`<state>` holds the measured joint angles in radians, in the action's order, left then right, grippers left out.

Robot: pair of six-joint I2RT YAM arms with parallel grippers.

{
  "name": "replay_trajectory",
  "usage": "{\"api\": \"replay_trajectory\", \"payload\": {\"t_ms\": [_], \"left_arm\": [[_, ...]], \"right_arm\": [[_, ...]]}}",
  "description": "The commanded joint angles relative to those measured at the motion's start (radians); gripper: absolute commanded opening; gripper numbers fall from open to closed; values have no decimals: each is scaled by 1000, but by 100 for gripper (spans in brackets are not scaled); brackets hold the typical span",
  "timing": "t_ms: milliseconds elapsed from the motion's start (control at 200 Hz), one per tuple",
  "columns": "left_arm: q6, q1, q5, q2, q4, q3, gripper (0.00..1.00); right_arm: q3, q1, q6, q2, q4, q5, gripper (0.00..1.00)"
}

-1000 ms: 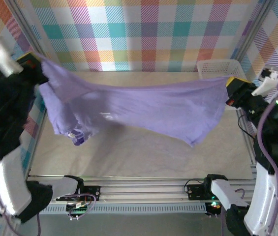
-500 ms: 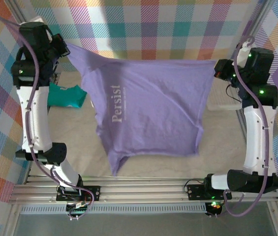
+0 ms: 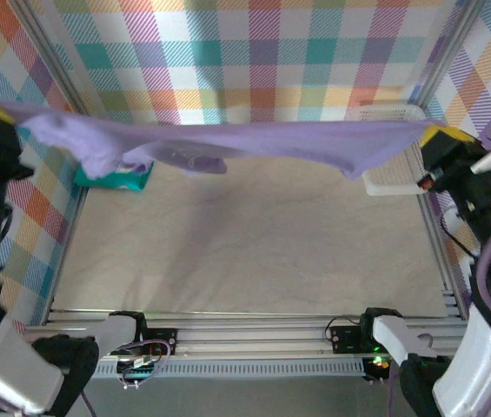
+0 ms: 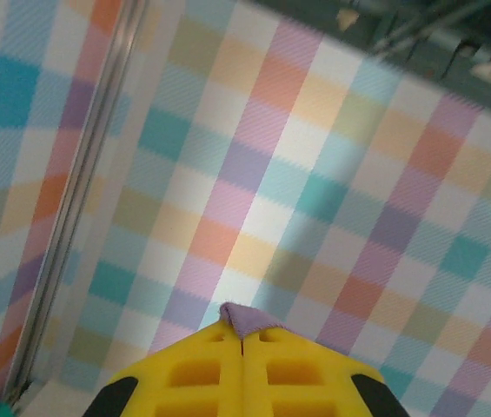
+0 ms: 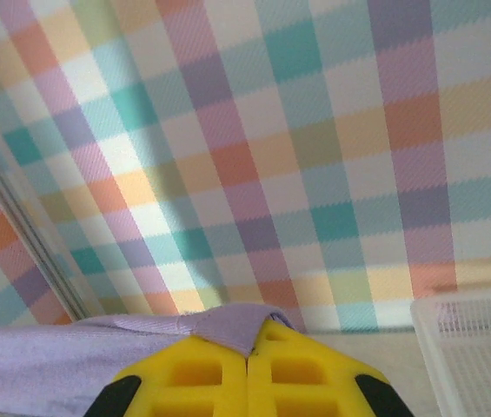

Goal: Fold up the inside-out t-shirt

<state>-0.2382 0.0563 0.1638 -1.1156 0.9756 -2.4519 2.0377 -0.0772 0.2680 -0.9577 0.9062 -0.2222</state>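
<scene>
**Lavender t-shirt stretched in mid-air between two robot claws, no fold made yet**

A wide beige surface (image 3: 245,252) lay bare across its middle, enclosed by pastel checked walls (image 3: 254,61). Above its far edge, the lavender t-shirt (image 3: 262,143) hung as a long, thin band running from the left side to the right. It was pulled nearly taut and seen almost edge-on, with a small bunch of cloth sagging near the far left corner. None of it appeared to touch the surface.

A white mesh basket (image 3: 391,184) sat at the far right corner, partly behind the shirt. A folded teal garment (image 3: 122,178) rested at the far left corner.

The left claw (image 4: 242,347) was closed, its yellow fingers pressed together on a small tuft of lavender cloth. The right claw (image 5: 248,352) was likewise clamped on a corner of the shirt, whose fabric trailed away to the left in that wrist view.

The task looked to be at an early stage. The shirt was lifted and spread, but no crease or fold showed. Laying it flat and making every fold seemed to remain.
</scene>
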Motion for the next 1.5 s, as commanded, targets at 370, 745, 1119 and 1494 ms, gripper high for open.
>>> {"api": "replay_trajectory", "payload": {"t_ms": [370,745,1119,1494], "left_arm": [[23,-15,44,-158,-94,3,0],[25,-16,37,-547,-321,245,0],[-23,-21,-64,-1422,-138,-541,37],[-231,-13,-253,-807,-463,541,62]], "right_arm": [[13,-3,-37,-33,-6,27,0],[-371,28,-9,-365,-424,11,0],[164,109,-4,-1246,-343,123,29],[-503,165,-17,-802,-257,247,53]]}}
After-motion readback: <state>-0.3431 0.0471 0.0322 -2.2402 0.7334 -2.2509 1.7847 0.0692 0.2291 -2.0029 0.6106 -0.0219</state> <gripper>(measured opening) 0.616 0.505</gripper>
